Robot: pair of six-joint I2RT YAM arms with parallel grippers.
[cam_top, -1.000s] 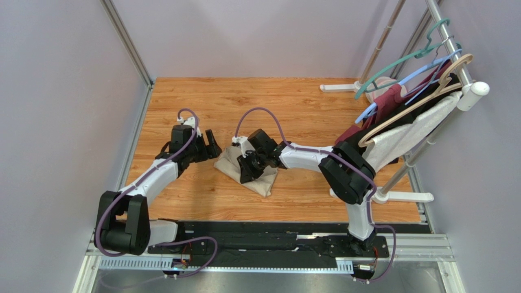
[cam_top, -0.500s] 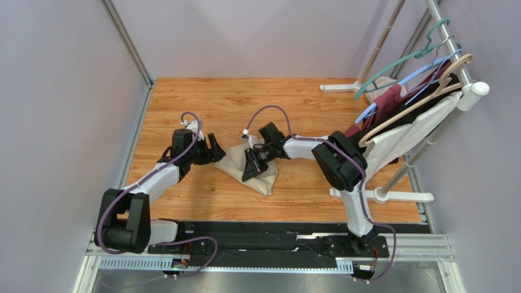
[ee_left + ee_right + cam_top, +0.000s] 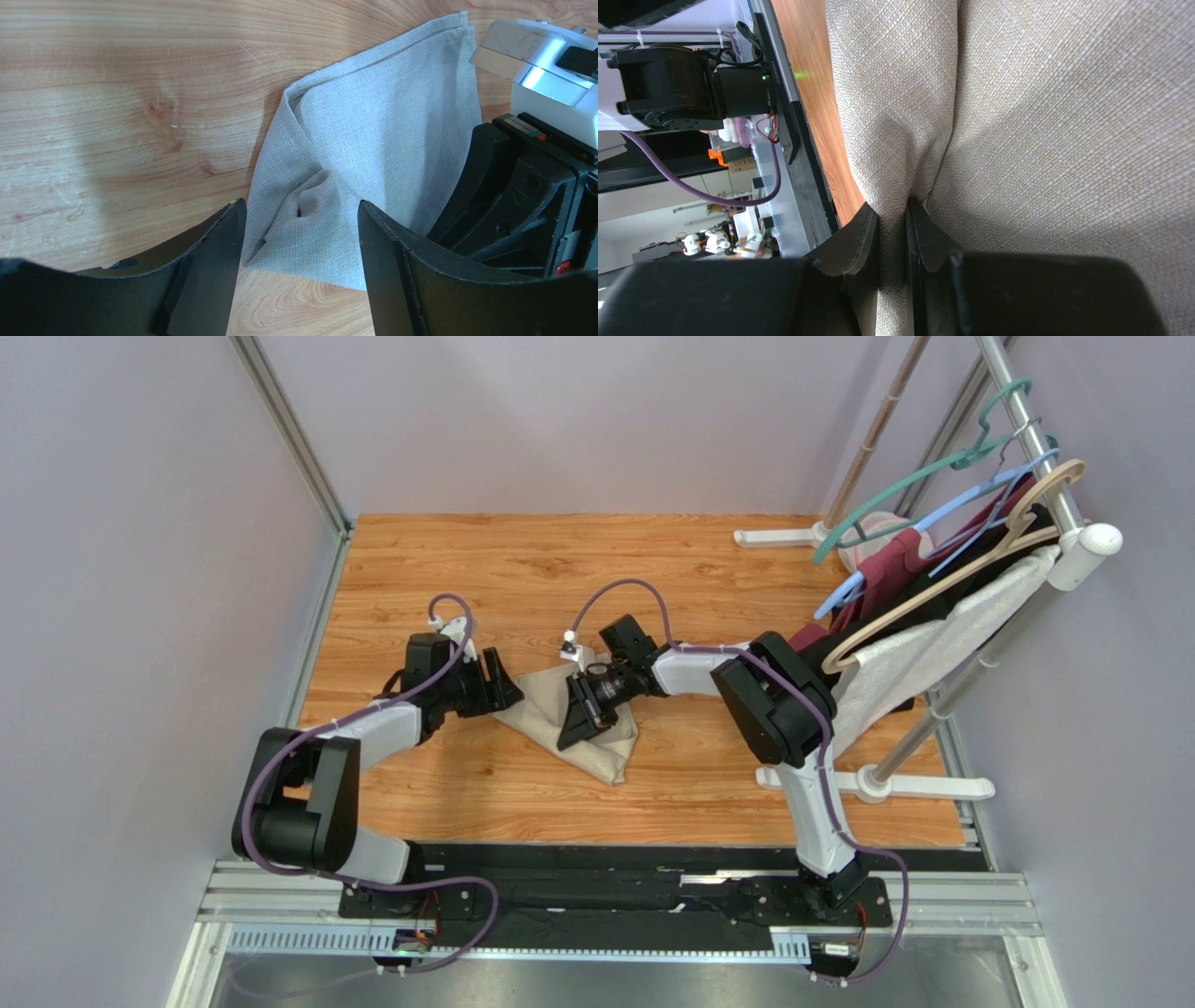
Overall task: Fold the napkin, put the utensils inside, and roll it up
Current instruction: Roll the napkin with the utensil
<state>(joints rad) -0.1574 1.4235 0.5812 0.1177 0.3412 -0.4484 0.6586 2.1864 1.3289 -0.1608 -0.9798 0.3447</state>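
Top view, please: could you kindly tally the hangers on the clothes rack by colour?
Teal hanger: 1
Blue hanger: 1
Tan hanger: 1
Total: 3 hangers that I can make out; the garments may hide more.
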